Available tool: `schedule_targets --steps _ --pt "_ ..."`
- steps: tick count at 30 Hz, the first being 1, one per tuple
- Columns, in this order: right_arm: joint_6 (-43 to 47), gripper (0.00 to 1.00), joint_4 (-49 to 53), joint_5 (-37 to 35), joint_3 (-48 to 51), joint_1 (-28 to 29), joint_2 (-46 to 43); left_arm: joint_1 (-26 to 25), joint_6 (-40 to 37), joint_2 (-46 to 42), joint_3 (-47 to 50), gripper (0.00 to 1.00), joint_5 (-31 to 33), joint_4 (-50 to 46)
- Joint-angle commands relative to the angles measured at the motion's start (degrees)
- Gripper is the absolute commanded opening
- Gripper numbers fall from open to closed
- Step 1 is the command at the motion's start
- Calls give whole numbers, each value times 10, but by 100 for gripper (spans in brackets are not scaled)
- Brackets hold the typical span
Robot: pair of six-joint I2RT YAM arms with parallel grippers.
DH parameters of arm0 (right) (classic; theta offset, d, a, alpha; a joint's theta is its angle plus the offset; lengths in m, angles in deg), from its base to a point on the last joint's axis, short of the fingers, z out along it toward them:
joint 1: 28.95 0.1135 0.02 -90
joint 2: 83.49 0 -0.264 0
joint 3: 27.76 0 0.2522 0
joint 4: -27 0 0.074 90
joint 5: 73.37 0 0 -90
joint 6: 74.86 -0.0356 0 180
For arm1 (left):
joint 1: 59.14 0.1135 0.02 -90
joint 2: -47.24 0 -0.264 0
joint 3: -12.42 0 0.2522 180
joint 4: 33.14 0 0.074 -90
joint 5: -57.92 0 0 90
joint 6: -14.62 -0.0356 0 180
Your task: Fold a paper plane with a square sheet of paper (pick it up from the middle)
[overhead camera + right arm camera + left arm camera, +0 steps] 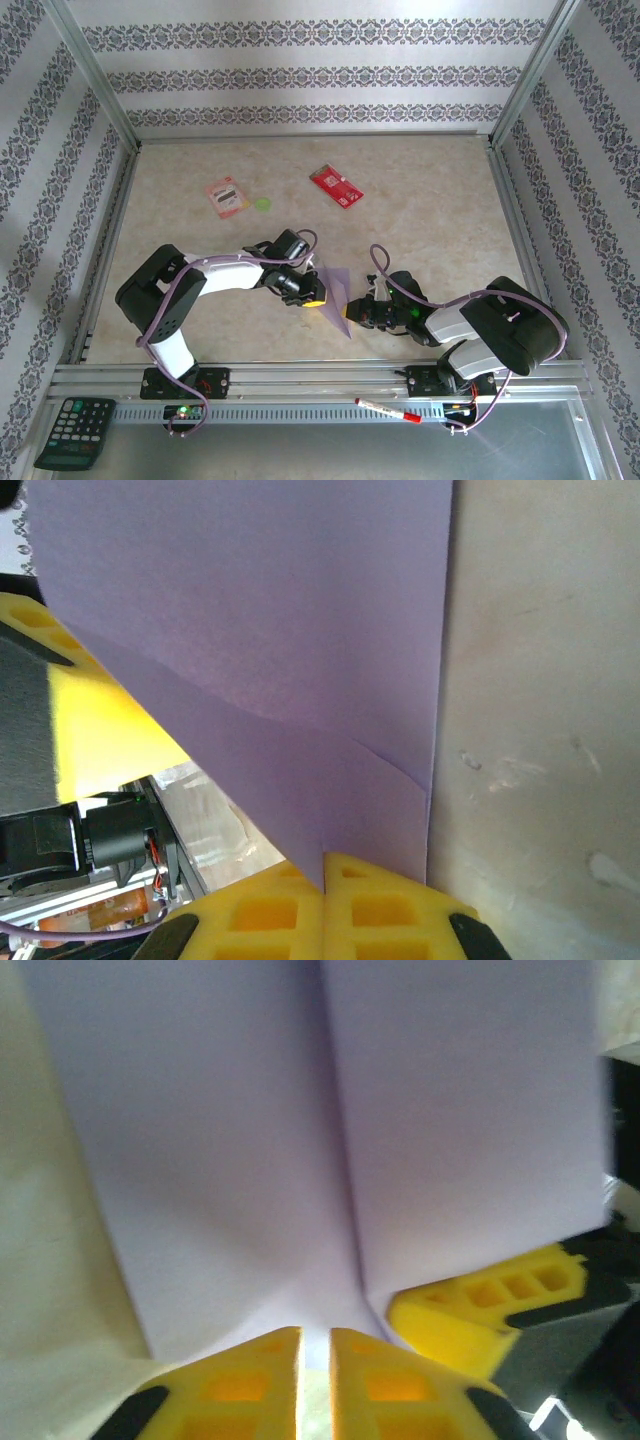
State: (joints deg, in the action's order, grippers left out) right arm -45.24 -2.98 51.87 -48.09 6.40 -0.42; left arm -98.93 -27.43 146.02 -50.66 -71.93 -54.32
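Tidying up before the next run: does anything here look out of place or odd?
A red marker lies loose on the front rail, close to the right arm's base. The lilac paper is creased but shows no tear, pinched by the right gripper.

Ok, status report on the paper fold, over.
Left gripper: still slightly open; right gripper: shut on pale lilac folded paper sheet. Red rectangular card far back, nothing blocking.

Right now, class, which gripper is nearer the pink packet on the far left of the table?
Left. The left gripper sits near-right of the pink packet; the right gripper is farther right, across the lilac paper.
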Motion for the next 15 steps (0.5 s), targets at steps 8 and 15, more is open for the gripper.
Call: schedule_targets --steps 8,15 --pt "-3 0 14 -19 13 -5 19 -17 4 36 -54 5 -43 52" --pt "-1 0 14 -20 11 -5 24 -17 -1 55 -72 5 -45 48"
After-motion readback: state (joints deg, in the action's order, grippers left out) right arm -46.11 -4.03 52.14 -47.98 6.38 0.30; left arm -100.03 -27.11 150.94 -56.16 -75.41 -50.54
